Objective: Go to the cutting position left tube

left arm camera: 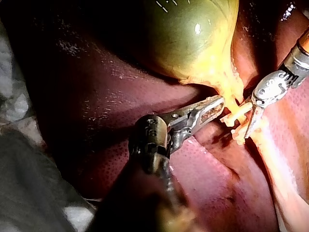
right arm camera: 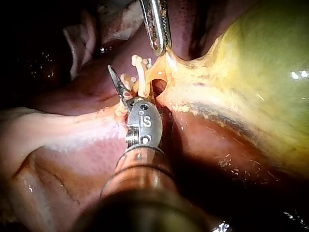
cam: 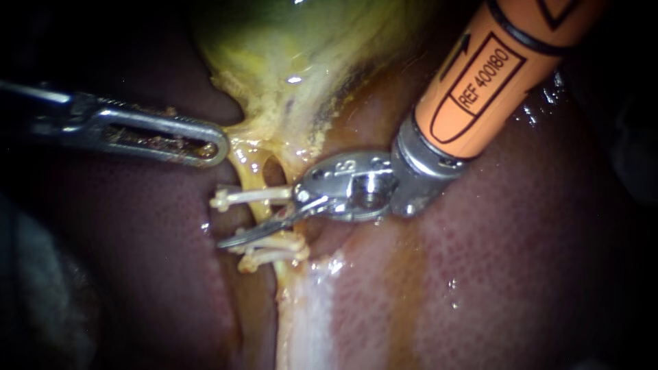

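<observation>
**Scissor blades at the left tube, nearly placed for the cut**

The approach looks all but done. The right tool [cam: 260, 226], blades spread, lays one blade across the left tube [cam: 248, 177], between the clips [cam: 247, 197]. Next, I judge, it needs only a slight seating so that both blades straddle the tube. The left tool [cam: 218, 147], beyond those blades, pinches the gallbladder [cam: 295, 55] at its neck. Count: two tools, three clips, two tubes.
</observation>
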You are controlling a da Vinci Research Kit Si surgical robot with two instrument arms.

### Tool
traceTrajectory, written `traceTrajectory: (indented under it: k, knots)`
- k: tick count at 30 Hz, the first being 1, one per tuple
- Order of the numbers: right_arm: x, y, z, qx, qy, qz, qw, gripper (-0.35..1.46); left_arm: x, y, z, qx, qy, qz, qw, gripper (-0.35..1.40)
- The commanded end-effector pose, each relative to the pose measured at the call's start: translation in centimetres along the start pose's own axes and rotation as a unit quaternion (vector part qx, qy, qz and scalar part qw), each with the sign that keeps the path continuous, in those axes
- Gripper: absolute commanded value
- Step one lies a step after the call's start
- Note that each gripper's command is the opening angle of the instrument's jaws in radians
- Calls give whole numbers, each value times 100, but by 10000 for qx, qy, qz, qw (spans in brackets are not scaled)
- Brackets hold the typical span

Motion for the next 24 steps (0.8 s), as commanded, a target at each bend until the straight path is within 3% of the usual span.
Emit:
traceTrajectory:
  k: [1, 11, 24]
  knots:
    - [-2, -1, 2, 33, -32, 44, 10000, 123, 0, 0, 0, -1, 0, 0, 10000, -35]
    - [-11, -5, 9, 120, -109, 323, 9993, 121, 0, 0, 0, 0, 0, -1, 10000, -35]
    - [-3, -3, 24, 237, 267, 414, 9985, 125, 0, 0, 0, 1, 1, -1, 10000, -35]
